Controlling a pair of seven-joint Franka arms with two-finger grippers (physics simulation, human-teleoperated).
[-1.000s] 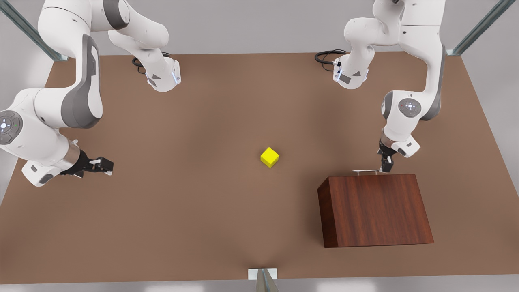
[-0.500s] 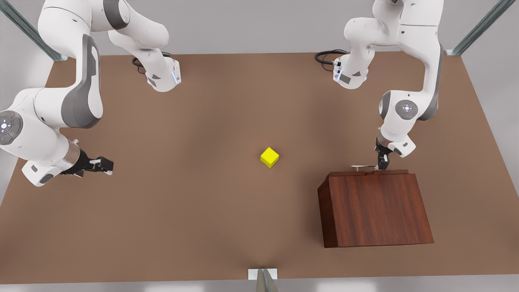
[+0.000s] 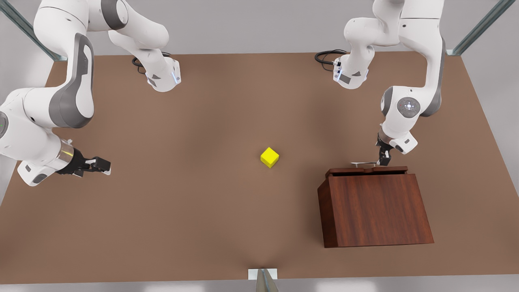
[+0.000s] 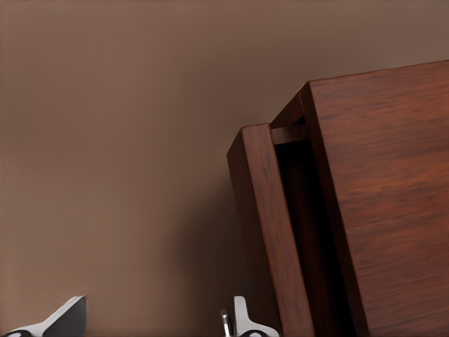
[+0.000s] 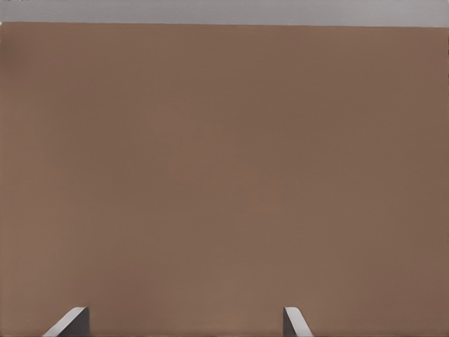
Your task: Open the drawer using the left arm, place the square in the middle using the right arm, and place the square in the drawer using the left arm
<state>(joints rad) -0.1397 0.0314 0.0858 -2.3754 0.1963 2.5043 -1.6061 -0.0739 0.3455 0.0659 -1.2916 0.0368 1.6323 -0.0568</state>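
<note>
Front view: we see the left gripper (image 3: 384, 159) at the silver handle (image 3: 365, 163) of the drawer (image 3: 367, 170), cracked slightly out of the cabinet (image 3: 375, 209) near the bench's (image 3: 202, 211) front-view right edge; grip unclear here. The square (image 3: 269, 157) sits mid-bench; the right gripper (image 3: 99, 165) waits near the opposite edge. Left wrist view: fingertips (image 4: 242, 319) spread, drawer front (image 4: 270, 232) ajar, so we judge the handle may slip free, or the pull could drag the cabinet. Right wrist view: fingertips (image 5: 70, 321) apart, nothing held. No readable writing.
</note>
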